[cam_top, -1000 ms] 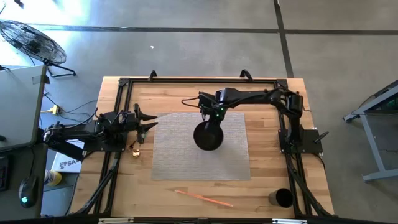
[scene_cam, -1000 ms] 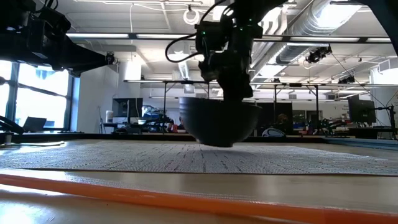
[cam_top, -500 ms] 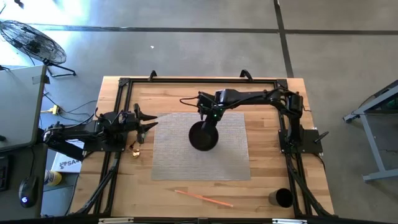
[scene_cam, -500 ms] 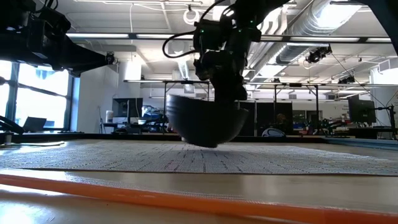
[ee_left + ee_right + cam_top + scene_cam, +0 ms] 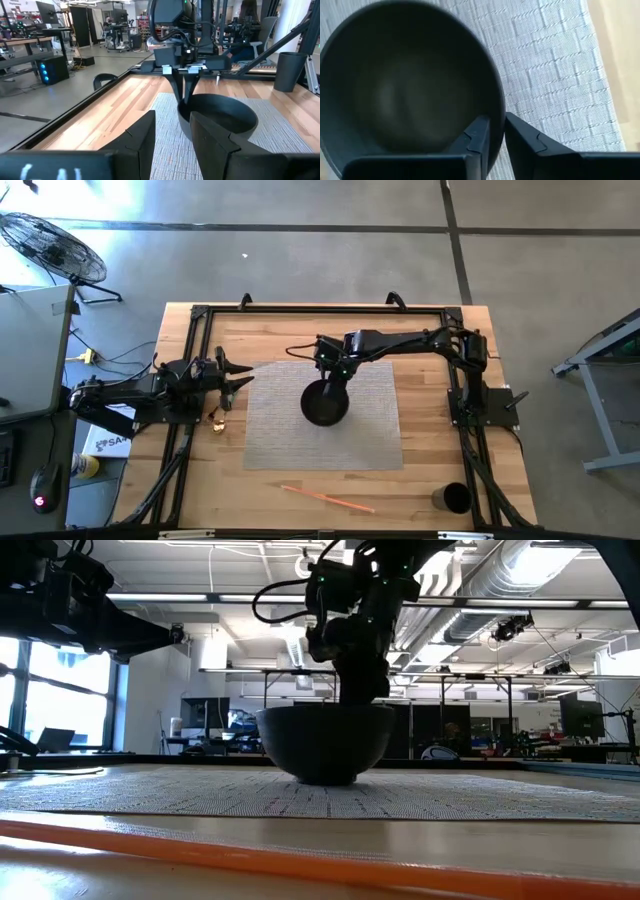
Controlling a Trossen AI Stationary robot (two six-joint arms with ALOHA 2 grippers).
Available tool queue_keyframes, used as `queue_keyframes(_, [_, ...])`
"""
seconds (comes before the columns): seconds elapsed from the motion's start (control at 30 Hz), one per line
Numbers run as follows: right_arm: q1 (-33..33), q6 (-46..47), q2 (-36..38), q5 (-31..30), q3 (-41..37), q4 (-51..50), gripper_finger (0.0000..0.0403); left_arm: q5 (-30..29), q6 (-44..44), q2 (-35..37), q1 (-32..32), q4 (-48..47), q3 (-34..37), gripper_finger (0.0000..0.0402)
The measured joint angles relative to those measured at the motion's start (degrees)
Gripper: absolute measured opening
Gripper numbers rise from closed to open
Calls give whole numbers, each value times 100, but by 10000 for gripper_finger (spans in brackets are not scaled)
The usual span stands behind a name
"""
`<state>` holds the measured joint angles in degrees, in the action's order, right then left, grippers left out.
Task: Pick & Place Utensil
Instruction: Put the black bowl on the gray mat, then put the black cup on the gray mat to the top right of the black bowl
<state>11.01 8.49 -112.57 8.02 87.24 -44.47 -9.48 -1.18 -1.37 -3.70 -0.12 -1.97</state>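
So the right end effector (image 5: pixel 334 380) is at the rim of the dark bowl (image 5: pixel 324 402), fingers slightly open around the wall, one inside and one outside going by the right wrist view. The bowl is sitting upright on the grey woven mat (image 5: pixel 370 440), roughly mid-mat, and from the low view its base looks to be touching the mat.

The bowl is looking rigid and smooth, probably plastic or melamine, so fairly light but a bit slippery; a rim pinch would let it swing, so I'd be keeping moves slow.

The actual utensil-ish thing, a thin orange stick (image 5: pixel 328 499), is lying flat on the bare tabletop (image 5: pixel 420 480) near the front edge, well apart from the bowl. It's looking skinny, light and stiff, so it's going to be fiddly; grabbing around the middle seems safest.

A dark cup (image 5: pixel 451 498) is standing at the front right corner. The left end effector (image 5: pixel 241 375) is waiting with fingers spread at the mat's left edge, with a small gold object (image 5: pixel 217 420) beside it.
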Motion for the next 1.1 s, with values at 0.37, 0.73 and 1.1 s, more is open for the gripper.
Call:
queue_keyframes(0.37, [1, -95, 55, -210, 22, 245, 134, -1, -2, 2, 0, 0, 0, 120])
queue_keyframes(0.73, [-21, 301, 617, -213, 197, 85, 172, -1, -1, 2, 0, 0, 1, 120])
queue_keyframes(1.1, [-569, 180, 820, -328, 195, -698, 142, 1, -1, 0, 0, 0, 2, 120])
